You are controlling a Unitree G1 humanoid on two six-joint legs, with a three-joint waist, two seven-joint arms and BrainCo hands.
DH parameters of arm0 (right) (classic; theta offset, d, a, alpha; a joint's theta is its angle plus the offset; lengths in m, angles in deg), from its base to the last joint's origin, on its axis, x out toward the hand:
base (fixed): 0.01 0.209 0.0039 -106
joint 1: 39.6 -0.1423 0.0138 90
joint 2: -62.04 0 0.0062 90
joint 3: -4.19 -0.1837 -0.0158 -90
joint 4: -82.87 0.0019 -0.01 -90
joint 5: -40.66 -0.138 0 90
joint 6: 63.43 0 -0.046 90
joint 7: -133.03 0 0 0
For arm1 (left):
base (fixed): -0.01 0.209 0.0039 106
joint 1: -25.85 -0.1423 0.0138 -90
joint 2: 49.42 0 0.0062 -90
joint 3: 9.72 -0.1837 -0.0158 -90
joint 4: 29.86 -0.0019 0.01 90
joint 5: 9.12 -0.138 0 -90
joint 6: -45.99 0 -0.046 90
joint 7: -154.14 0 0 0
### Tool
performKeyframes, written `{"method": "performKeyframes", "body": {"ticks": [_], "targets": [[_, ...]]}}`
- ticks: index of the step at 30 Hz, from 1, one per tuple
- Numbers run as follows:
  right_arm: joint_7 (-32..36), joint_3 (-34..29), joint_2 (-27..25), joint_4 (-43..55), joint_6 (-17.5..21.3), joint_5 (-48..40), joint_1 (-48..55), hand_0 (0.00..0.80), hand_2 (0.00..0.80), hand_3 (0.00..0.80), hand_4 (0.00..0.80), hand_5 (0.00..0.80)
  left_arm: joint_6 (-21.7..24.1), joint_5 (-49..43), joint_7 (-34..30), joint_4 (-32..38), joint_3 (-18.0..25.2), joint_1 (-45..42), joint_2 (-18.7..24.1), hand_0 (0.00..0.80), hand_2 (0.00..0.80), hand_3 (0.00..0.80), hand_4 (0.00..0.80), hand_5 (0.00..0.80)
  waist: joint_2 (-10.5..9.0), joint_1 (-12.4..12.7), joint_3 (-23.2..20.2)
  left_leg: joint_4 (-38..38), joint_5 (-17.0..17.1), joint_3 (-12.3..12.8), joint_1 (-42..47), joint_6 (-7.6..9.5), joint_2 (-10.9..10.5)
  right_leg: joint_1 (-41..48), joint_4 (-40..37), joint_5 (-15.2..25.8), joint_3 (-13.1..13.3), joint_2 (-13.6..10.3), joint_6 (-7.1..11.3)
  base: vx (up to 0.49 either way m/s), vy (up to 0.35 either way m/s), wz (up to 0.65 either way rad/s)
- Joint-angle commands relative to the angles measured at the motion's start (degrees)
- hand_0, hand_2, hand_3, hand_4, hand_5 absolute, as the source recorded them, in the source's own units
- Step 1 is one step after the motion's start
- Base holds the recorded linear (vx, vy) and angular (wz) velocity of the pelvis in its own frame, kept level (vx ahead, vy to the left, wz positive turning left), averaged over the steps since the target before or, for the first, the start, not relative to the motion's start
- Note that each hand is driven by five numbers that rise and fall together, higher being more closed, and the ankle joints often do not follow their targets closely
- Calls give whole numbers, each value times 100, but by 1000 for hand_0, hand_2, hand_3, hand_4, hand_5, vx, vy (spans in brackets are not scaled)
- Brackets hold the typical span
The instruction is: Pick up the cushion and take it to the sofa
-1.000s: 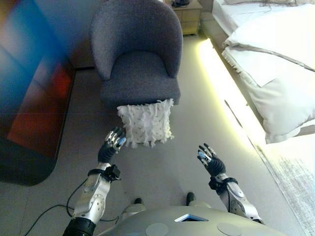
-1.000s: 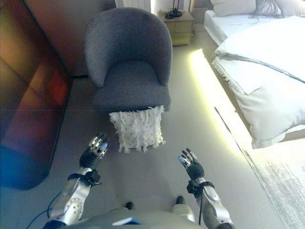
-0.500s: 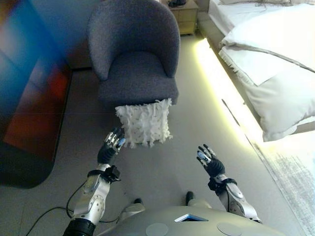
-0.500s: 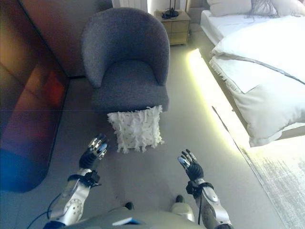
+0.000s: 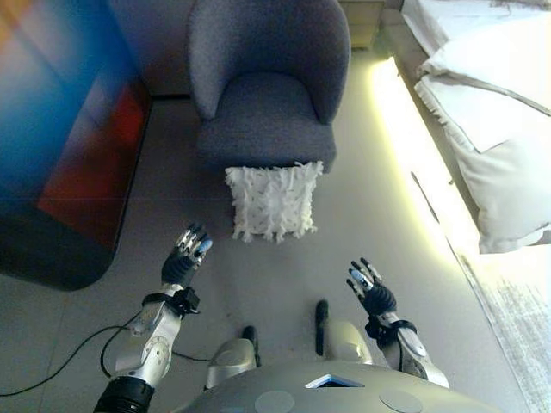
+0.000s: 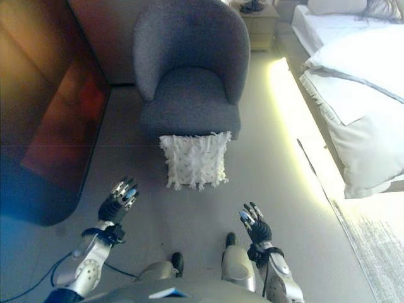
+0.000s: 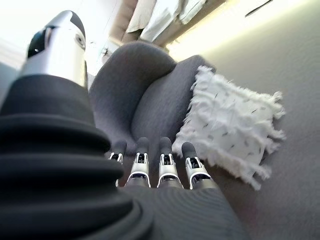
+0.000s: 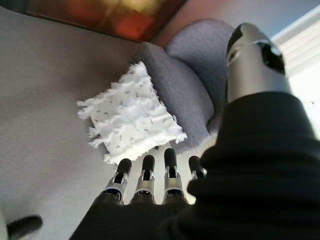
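Note:
A white fringed cushion stands on the floor, leaning against the front of a grey tub armchair. It also shows in the left wrist view and the right wrist view. My left hand is open and empty, raised above the floor to the left of the cushion and short of it. My right hand is open and empty, lower right of the cushion and farther from it. Neither hand touches the cushion.
A bed with white bedding runs along the right, with a lit strip at its base. A dark red and blue cabinet stands at the left. A wooden nightstand sits behind the armchair. A pale rug lies at the lower right.
The whole view has shifted, so the camera has moved; the armchair and cushion now sit farther right. Both hands look a little farther from the cushion and stay open.

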Motion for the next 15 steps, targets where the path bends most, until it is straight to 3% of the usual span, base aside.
{"method": "performKeyframes", "body": {"ticks": [1, 3, 5, 7, 9, 11, 13, 15], "targets": [[27, 60, -141, 412, 116, -200, -69, 0, 0, 0, 0, 0, 54, -16, -146, 521, 204, 65, 68, 0, 0, 0, 0, 0, -61, -192, -118, 151, -1012, -87, 888, 535, -621, -932, -1120, 1707, -350, 258, 106, 528, -114, -7], [148, -22, -119, 327, 42, -125, 31, 0, 0, 0, 0, 0, -39, -51, -122, 547, 250, -55, -16, 0, 0, 0, 0, 0, -72, -212, -191, 232, -1183, -4, 1046, 582, -615, -896, -847, 1618, -544, 177, 42, 586, -151, -6], [173, -38, -112, 274, -17, -25, 73, 0, 0, 0, 0, 0, -49, -74, -36, 532, 252, -177, -110, 0, 0, 0, 0, 0, -21, -238, -289, 336, -1015, 148, 1174, 515, -509, -783, -746, 1438, -726, 186, -20, 543, -166, -13], [74, 14, -130, 320, -52, 137, 131, 0, 0, 0, 0, 0, -81, -31, 9, 509, 279, -337, -193, 0, 0, 0, 0, 0, 95, -307, -449, 642, -417, 328, 1326, 280, -259, -637, -510, 1198, -782, 313, -179, 571, -207, -1], [92, 50, -212, 566, -123, 209, 169, 0, 0, 0, 0, 0, -122, 27, 24, 546, 337, -383, -251, 0, 0, 0, 0, 0, 165, -398, -561, 1297, 389, 568, 1302, -32, 14, -465, -280, 1006, -711, 444, -379, 458, -216, -3], [258, 36, -343, 650, -132, 219, 222, 0, 0, 0, 0, 0, -24, 34, 3, 641, 325, -284, -211, 0, 0, 0, 0, 0, 125, -445, -574, 2516, 1047, 833, 834, -329, 323, -99, -316, 761, -595, 556, -626, 422, -252, -7], [357, -47, -471, 453, -24, 369, 161, 0, 0, 0, 0, 0, 17, 121, 53, 675, 283, -148, -227, 0, 0, 0, 0, 0, 3, -401, -494, 3704, 1172, 1011, 12, -406, 592, 266, -353, 551, -576, 526, -832, 325, -211, -6], [476, -56, -583, 384, 149, 314, 47, 0, 0, 0, 0, 0, 79, 165, 118, 694, 217, -22, -227, 0, 0, 0, 0, 0, -151, -293, -331, 4166, 1008, 1061, -747, -315, 832, 575, -355, 411, -529, 450, -940, 257, -117, -7]]}}
